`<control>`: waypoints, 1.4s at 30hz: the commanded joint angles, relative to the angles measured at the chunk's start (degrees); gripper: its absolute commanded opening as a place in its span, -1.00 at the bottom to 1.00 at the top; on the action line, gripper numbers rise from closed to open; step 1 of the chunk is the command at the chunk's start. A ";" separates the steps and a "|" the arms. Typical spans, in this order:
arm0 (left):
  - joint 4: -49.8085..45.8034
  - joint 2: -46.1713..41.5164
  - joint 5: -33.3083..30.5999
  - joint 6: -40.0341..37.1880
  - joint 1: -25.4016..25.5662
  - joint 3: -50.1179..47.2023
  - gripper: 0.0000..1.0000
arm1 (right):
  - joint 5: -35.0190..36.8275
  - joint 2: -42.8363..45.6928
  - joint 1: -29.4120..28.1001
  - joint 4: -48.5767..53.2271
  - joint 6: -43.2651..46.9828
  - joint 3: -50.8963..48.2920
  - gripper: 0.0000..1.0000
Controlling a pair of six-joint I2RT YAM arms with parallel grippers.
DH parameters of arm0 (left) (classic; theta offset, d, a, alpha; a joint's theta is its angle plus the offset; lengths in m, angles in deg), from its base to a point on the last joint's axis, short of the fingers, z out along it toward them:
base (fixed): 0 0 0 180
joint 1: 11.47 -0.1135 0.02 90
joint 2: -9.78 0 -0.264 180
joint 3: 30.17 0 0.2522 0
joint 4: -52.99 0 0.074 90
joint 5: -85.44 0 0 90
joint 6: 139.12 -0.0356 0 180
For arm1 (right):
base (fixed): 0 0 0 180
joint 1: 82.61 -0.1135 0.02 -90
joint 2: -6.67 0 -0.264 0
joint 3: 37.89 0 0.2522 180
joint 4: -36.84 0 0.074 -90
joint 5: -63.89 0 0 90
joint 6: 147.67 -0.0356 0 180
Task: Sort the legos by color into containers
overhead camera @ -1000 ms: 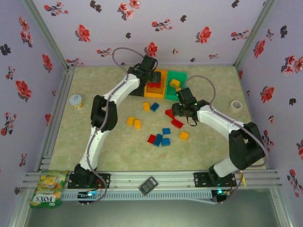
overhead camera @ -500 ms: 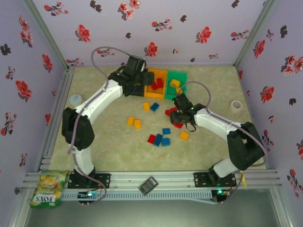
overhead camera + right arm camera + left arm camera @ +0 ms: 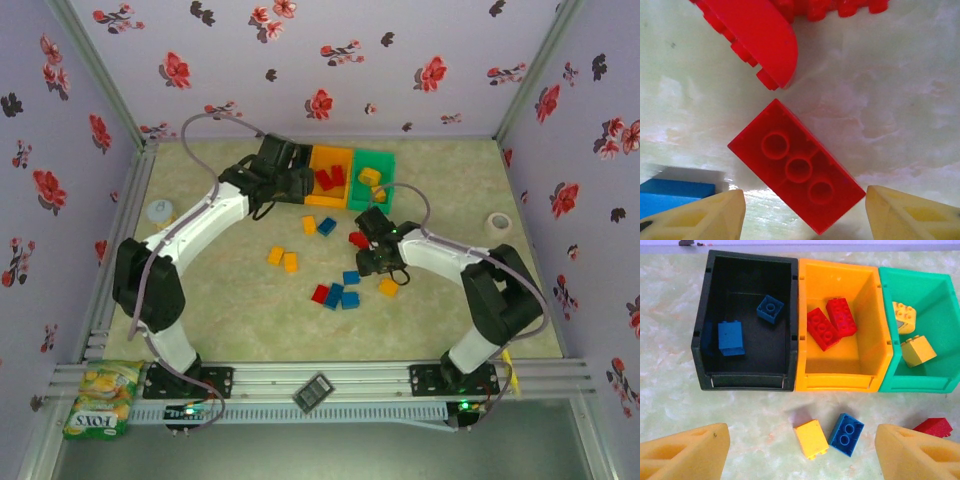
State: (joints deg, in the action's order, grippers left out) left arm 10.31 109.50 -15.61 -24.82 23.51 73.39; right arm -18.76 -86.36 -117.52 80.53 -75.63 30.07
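In the left wrist view my left gripper (image 3: 797,455) hangs open above a yellow lego (image 3: 811,438) and a blue lego (image 3: 846,434) lying on the table in front of the containers. The black bin (image 3: 705,315) holds two blue bricks, the orange bin (image 3: 871,330) two red ones, the green bin (image 3: 940,295) two yellow ones. My right gripper (image 3: 805,215) is open low over the table, with an upside-down red oblong lego (image 3: 797,167) lying between its fingers and untouched. Another red lego (image 3: 755,35) lies just beyond. More loose bricks (image 3: 340,295) lie mid-table.
A tape roll (image 3: 499,222) lies at the right wall and a white cup (image 3: 160,212) at the left wall. A snack packet (image 3: 100,400) and a small dark device (image 3: 315,392) rest on the front rail. Flowered walls enclose the table.
My left arm has drawn back leftward from over the orange bin to near the black bin. My right gripper has moved nearer and lower, over the red oblong brick, and opened wider.
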 commanded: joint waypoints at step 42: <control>-1.73 -4.53 -3.05 -0.46 -0.18 -2.17 0.53 | 1.41 -8.92 -0.04 -4.10 7.63 7.73 -0.23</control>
State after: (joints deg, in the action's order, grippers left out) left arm 9.41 107.23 -17.33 -24.85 23.51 71.86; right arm -15.85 -95.15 -117.52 76.84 -68.79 37.32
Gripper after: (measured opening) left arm 0.767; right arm 0.405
